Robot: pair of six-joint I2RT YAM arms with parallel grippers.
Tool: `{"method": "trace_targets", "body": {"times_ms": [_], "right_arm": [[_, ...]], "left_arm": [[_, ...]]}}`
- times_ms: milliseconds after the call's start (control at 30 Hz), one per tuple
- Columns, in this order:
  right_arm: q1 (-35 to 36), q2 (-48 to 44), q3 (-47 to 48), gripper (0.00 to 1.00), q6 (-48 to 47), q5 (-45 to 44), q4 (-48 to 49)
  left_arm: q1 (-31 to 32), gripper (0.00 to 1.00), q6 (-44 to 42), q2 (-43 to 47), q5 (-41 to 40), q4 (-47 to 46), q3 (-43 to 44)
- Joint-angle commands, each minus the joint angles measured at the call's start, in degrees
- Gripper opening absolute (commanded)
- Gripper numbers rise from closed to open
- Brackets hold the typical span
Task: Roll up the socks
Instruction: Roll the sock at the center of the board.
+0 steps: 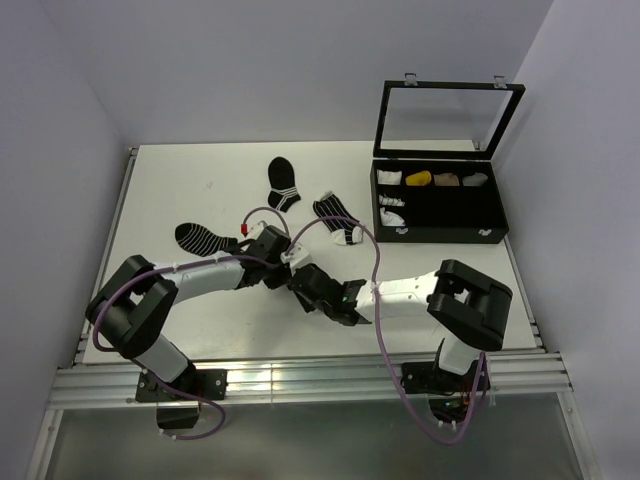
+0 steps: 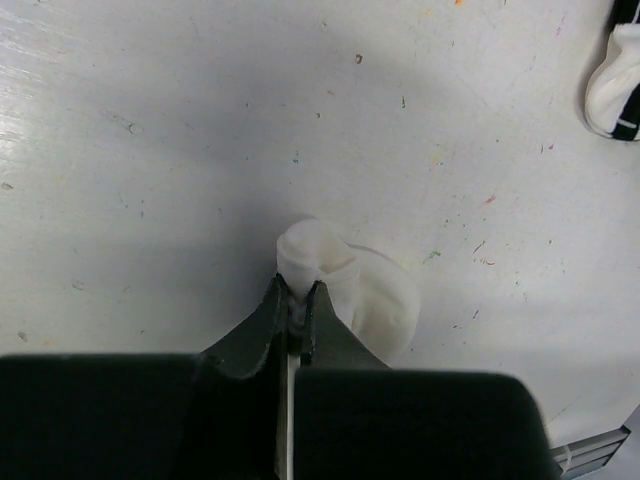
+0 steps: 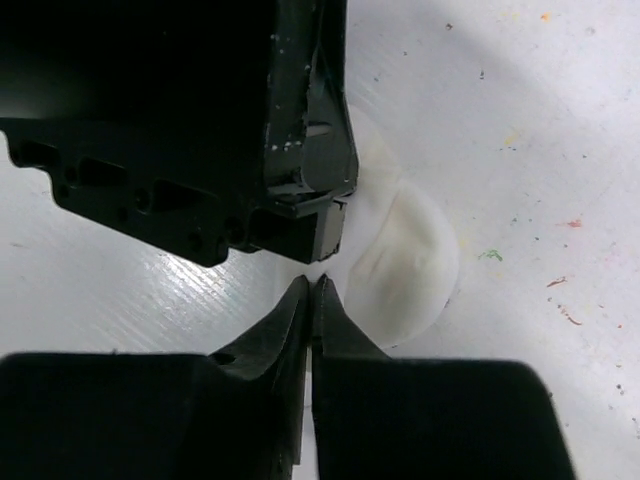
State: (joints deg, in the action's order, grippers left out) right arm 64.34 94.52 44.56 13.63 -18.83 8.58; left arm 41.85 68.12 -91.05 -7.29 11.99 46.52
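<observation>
Mid-frame from above, the left gripper (image 2: pixel 296 292) pinches a fold of the white sock (image 2: pixel 365 295), likely a soft, light, limp bundle. The right gripper (image 3: pixel 310 292) is closed at its edge; whether on cloth is unclear. Farther up lies the striped sock (image 1: pixel 336 216), probably best taken at the toe.

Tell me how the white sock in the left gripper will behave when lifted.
Probably floppy: the white sock bunches into soft folds where the left gripper pinches it. Likely light, being small cloth. Unlikely to roll: it sits slumped, not round.

Overhead; close wrist views, seemingly sharing sock (image 2: pixel 368 292)
</observation>
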Motion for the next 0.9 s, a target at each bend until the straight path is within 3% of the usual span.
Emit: {"method": "trace_targets", "body": {"times_ms": [0,100,133,200,300,400,667,867], "right_arm": [[-0.5,0.2,-1.0,0.00,-0.1,5.6,1.4],[-2.6,-1.3,-2.4,0.00,1.7,9.9,2.7],[-4.6,-2.1,-3.2,0.00,2.4,12.0,2.9],[-7.2,-2.7,-4.1,0.00,4.8,18.5,4.2],[-13.0,-3.1,-6.1,0.00,7.9,25.4,6.5],[-18.0,-2.4,-8.6,0.00,10.7,34.7,10.8],[-29.3,7.2,-11.2,0.00,20.8,56.9,23.1],[-33.6,13.8,-11.4,0.00,26.6,62.9,28.8]], "left_arm": [[1.7,0.03,-0.3,0.0,-0.8,0.9,-1.0],[1.7,0.14,0.9,1.9,-1.3,-0.2,-2.6],[1.7,0.23,1.4,2.5,-1.6,-0.5,-3.0],[1.7,0.31,2.0,4.4,-2.2,-1.2,-4.3],[1.7,0.54,3.4,7.3,-3.5,-2.8,-6.5],[1.7,0.69,4.5,10.0,-4.2,-4.7,-8.8],[1.7,0.73,3.6,12.8,-3.8,-11.5,-12.5],[1.7,0.71,2.6,10.7,-3.2,-16.3,-13.3]]}}
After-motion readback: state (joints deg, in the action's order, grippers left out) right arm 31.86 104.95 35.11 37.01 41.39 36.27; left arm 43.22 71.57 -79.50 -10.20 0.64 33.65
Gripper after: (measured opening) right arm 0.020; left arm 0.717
